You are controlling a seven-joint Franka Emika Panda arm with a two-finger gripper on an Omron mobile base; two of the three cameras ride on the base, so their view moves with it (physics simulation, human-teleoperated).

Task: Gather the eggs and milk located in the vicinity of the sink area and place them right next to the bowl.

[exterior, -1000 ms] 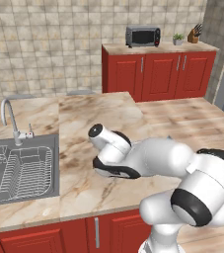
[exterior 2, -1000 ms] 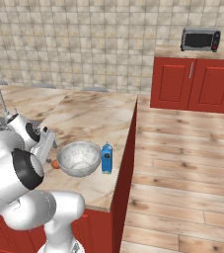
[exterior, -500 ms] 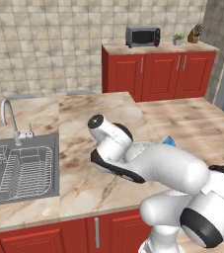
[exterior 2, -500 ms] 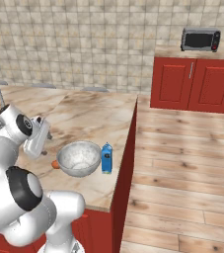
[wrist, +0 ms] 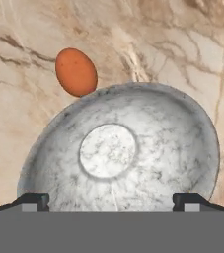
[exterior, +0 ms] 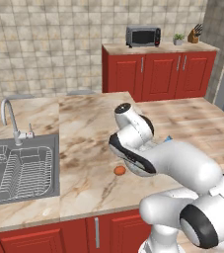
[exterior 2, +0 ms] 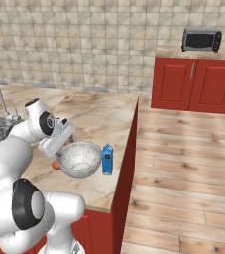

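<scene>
The speckled grey-white bowl (wrist: 118,148) sits on the marble counter, straight below my gripper (wrist: 111,201). Its two fingertips (wrist: 34,200) stand wide apart with nothing between them, so it is open. The brown-orange egg (wrist: 76,71) lies on the counter right beside the bowl's rim. From the right base view, the egg (exterior 2: 56,165) is left of the bowl (exterior 2: 79,158), the blue milk carton (exterior 2: 107,158) stands upright just right of it, and the gripper (exterior 2: 64,136) hovers above the bowl's left edge. My arm hides the bowl in the left base view, where the egg (exterior: 119,170) shows.
The steel sink (exterior: 19,168) with its wire rack and faucet (exterior: 10,116) lies to the left. The counter's right edge (exterior 2: 129,144) drops to a wooden floor just past the milk. A microwave (exterior: 143,36) stands on the far red cabinets.
The hand has risen from low beside the egg to above the bowl, and the arm has swung up. Egg, bowl and milk have stayed in place.
</scene>
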